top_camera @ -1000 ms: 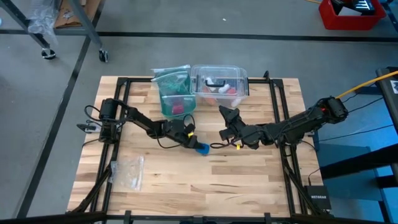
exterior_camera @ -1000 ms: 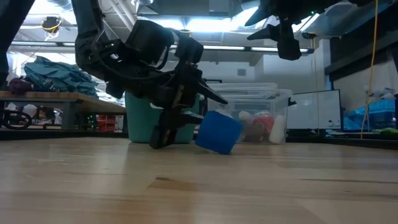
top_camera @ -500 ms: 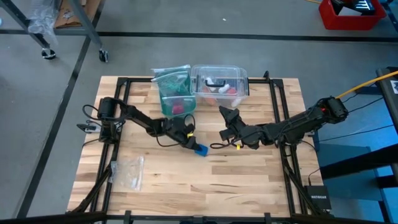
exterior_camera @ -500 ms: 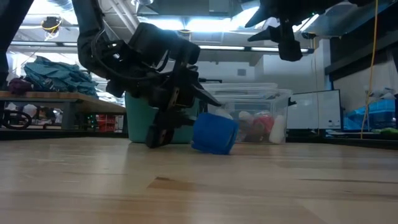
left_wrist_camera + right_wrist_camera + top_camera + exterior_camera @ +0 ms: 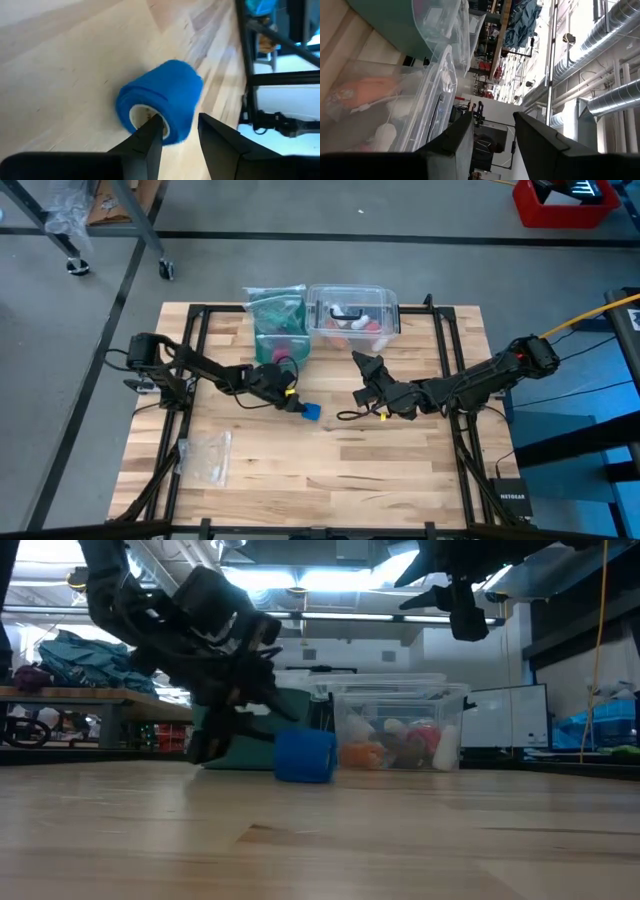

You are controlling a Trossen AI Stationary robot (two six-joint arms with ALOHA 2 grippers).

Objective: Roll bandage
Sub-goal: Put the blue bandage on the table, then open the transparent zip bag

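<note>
your left gripper (image 5: 291, 401) sits low over the wooden table (image 5: 330, 470), near its middle, with the bandage (image 5: 311, 412) just beside its tips. the bandage is a blue roll lying on its side on the wood, its pale core facing your wrist camera. in the left wrist view one finger (image 5: 150, 137) overlaps the open end of the roll (image 5: 162, 102) and the other finger stands off to the side, so the fingers are apart and nothing is clamped between them. in the low view the roll (image 5: 304, 755) rests on the table in front of the clear plastic box (image 5: 398, 728).

your right gripper (image 5: 369, 375) hangs above the table, well apart from the bandage, pointing toward the clear plastic box (image 5: 354, 315); its fingers (image 5: 451, 142) are spread with nothing between them.
</note>
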